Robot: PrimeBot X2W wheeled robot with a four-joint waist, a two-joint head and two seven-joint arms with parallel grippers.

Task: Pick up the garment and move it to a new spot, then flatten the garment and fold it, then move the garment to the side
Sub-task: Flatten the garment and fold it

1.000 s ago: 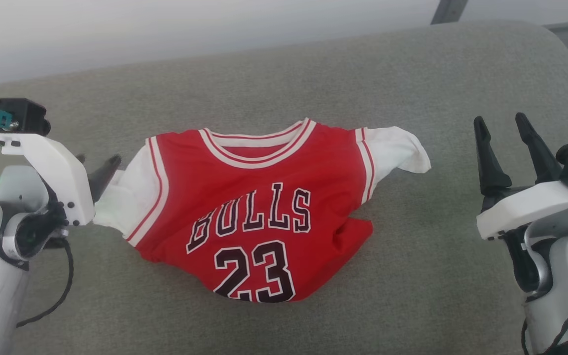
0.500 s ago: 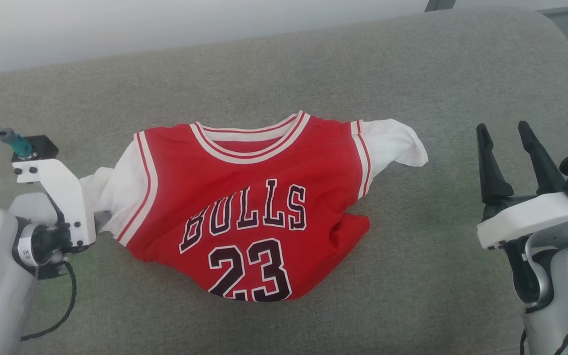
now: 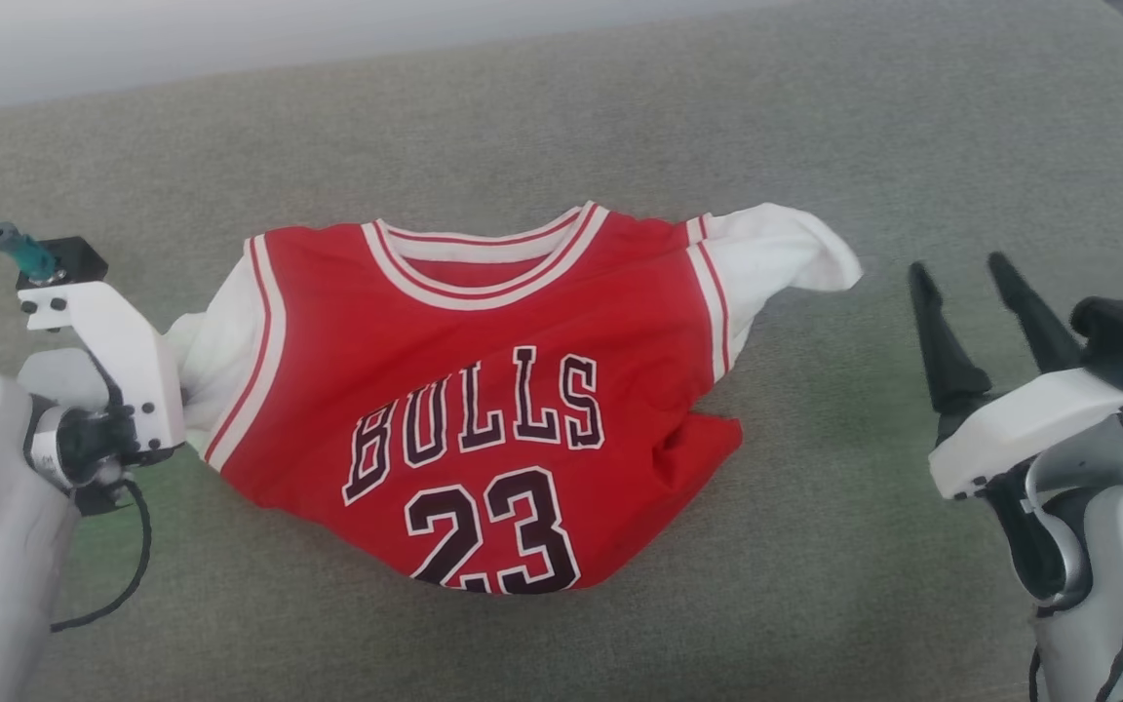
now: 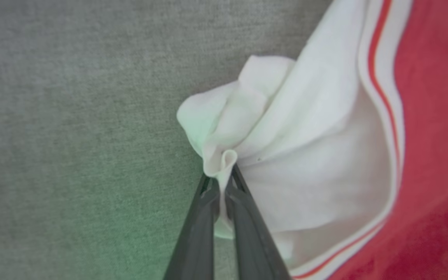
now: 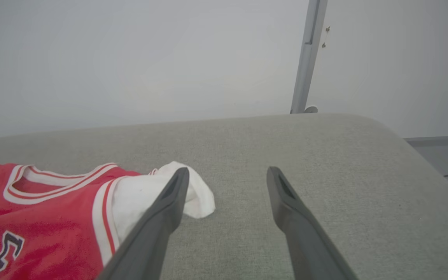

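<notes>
1. The garment (image 3: 484, 390), a red jersey-style shirt with white short sleeves, red-and-white striped trim and a black, white-outlined "BULLS 23" print, lies front up near the middle of the grey, cloth-covered counter (image 3: 561, 127).
2. It is not flat. The cloth is bunched into creases at its lower corner on the robot's right, and the rounded lower edge runs right along the bottoms of the digits.
3. The left claw (image 4: 224, 175) is pinched narrow on the edge of the white left-hand sleeve (image 4: 286, 155). In the left wrist view a small fold of white cloth pokes up between the two dark fingers (image 4: 196, 225), which stand almost together.
4. From the head view that sleeve is drawn out sideways toward the robot's left, and its end runs in behind the white bracket of the left wrist.
5. The right claw (image 3: 959, 265) stands wide, with nothing between its two long dark fingers. It sits off to the robot's right of the shirt, apart from it.
6. The white right-hand sleeve (image 3: 786, 258) lies loose on the counter, its tip pointing toward the right claw but not touching it.
7. Behind the counter there is a pale wall (image 5: 130, 58) with a grey upright metal post (image 5: 305, 58) against it.
</notes>
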